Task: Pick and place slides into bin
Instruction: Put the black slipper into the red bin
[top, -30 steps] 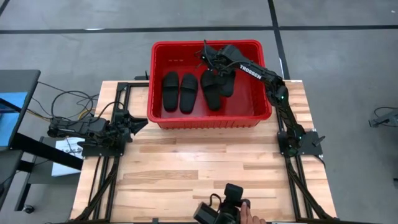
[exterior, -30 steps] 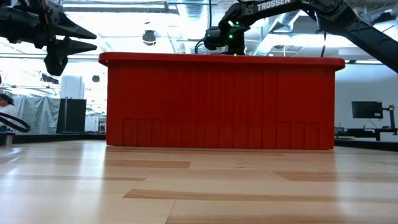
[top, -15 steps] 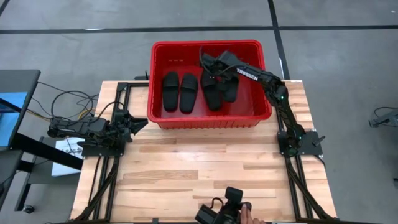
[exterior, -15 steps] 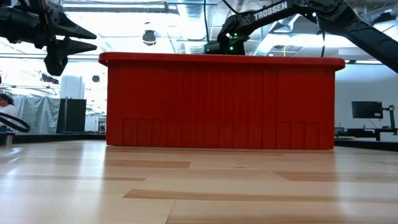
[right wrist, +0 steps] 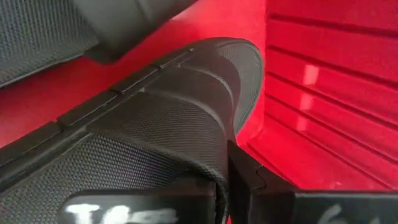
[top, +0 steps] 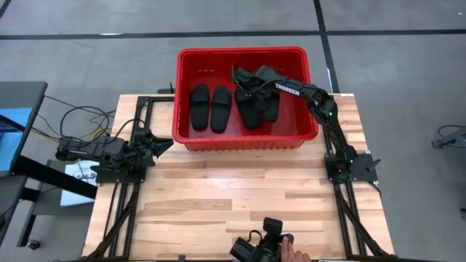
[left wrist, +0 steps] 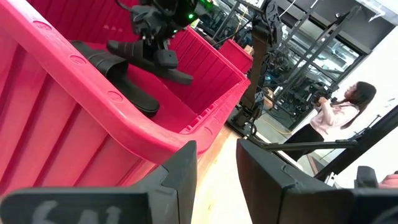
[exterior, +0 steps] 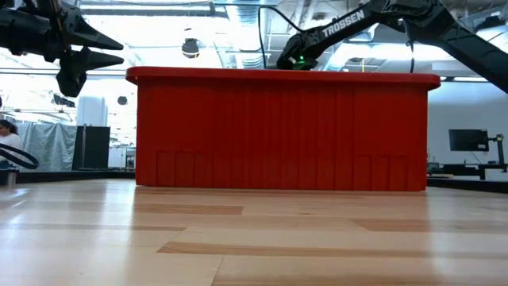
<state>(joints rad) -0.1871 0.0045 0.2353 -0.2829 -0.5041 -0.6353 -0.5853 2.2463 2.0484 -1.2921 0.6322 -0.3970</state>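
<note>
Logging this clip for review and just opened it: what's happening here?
The right gripper is down inside the red bin, holding the fourth slide and lowering it beside the third. Two more slides already lie side by side in the bin's left half. The right wrist view shows the fingers clamped on the slide. The left gripper waits open by the table's left edge, outside the bin. No slides are left on the table.
</note>
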